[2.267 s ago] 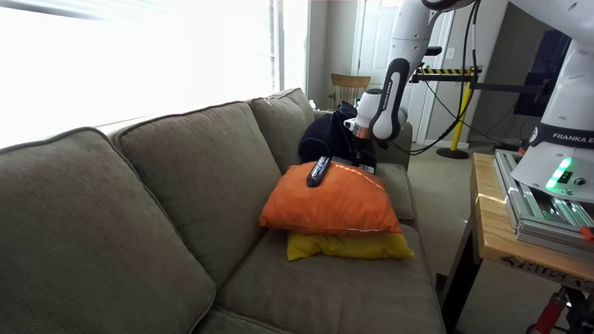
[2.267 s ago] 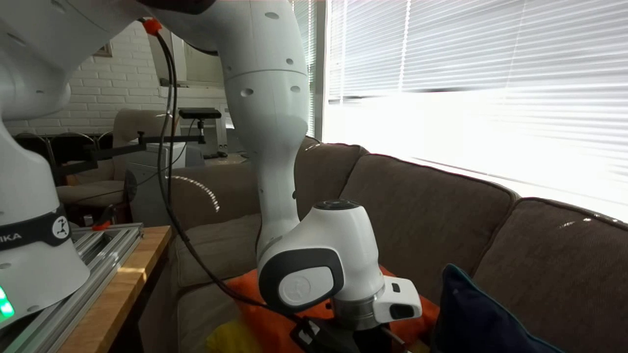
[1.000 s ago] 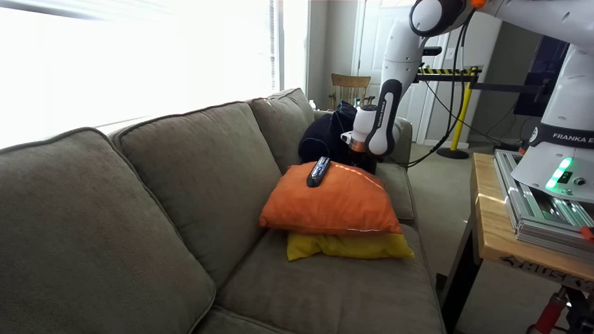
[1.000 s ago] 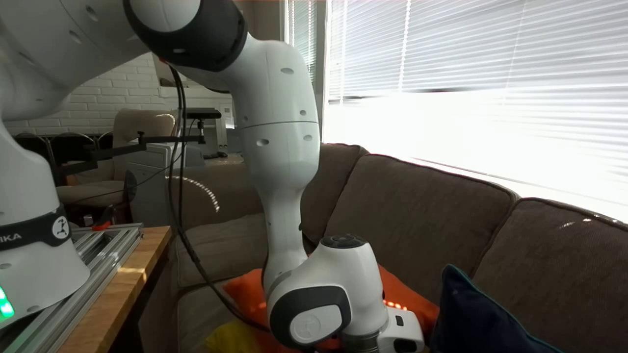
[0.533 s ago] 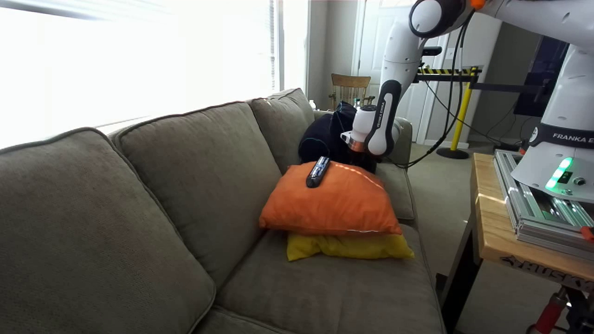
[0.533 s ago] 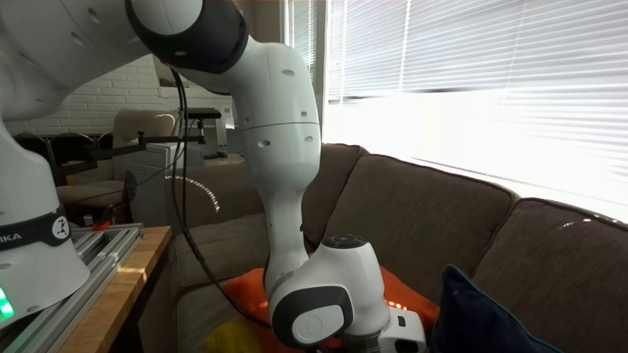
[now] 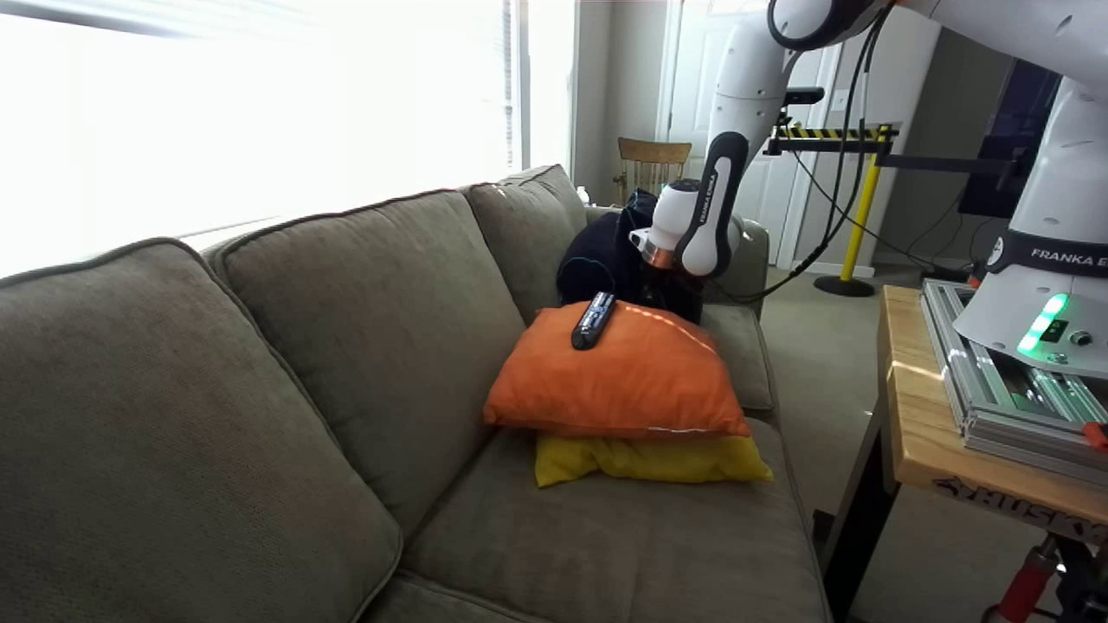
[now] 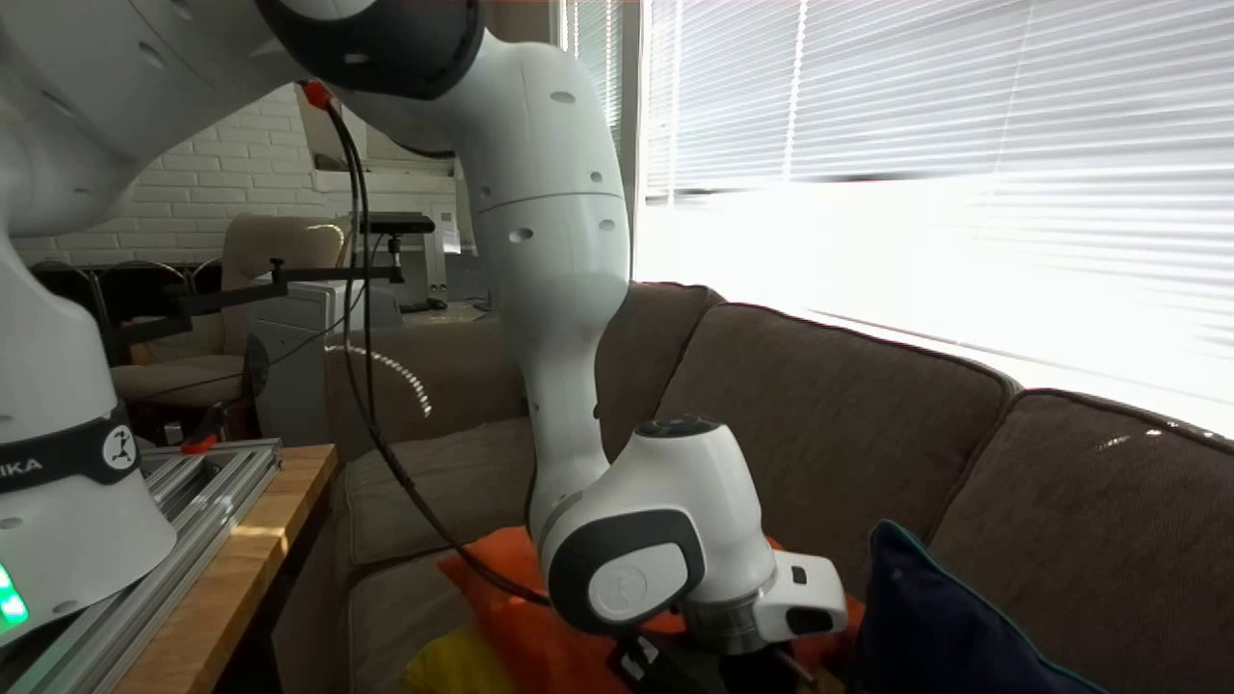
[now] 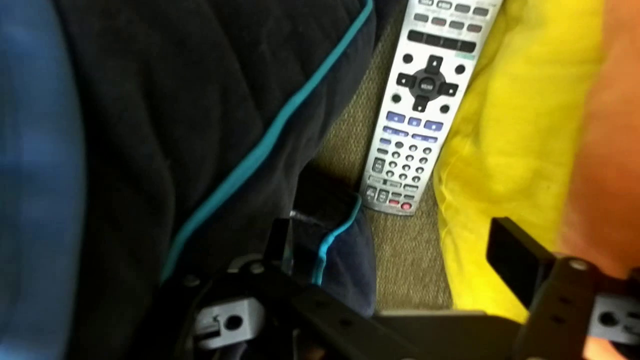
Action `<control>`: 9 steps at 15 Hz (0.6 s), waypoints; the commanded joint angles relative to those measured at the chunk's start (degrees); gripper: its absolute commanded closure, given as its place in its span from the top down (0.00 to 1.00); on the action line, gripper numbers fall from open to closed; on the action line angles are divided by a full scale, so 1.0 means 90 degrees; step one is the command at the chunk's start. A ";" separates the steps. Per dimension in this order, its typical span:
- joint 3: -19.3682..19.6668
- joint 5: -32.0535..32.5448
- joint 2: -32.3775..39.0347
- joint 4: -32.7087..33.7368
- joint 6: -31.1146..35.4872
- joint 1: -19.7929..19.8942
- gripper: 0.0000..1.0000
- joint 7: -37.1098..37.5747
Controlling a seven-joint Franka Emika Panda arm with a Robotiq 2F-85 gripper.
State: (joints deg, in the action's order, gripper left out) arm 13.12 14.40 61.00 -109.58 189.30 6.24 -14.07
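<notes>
Sofa (image 7: 346, 337) beneath wide-spread claw (image 9: 392, 241) near silver remote (image 9: 421, 109)

Brown wooden chair (image 7: 653, 150) near white panelled door (image 7: 695, 82) — yellow post (image 7: 853, 248) on round black base (image 7: 844, 287). Beige upholstered armchair (image 8: 280, 244) before white-painted brick wall (image 8: 227, 166) — white slatted blinds (image 8: 916, 92) over bright window (image 8: 868, 246).

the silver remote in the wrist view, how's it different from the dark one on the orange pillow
Colour: the silver remote has a pale silver face, while the dark remote looks mostly black.
Place: the silver remote lies on the sofa between the navy pillow and the yellow pillow; the dark remote rests on top of the orange pillow.
Both are long and slim, and neither is held by the gripper.
</notes>
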 commanded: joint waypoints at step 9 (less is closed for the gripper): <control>-0.1777 0.0631 -0.3505 -0.2383 -0.1322 0.1052 1.00 -0.0773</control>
State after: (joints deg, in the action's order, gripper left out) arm 6.29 18.56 38.40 -125.21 185.28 7.76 -18.50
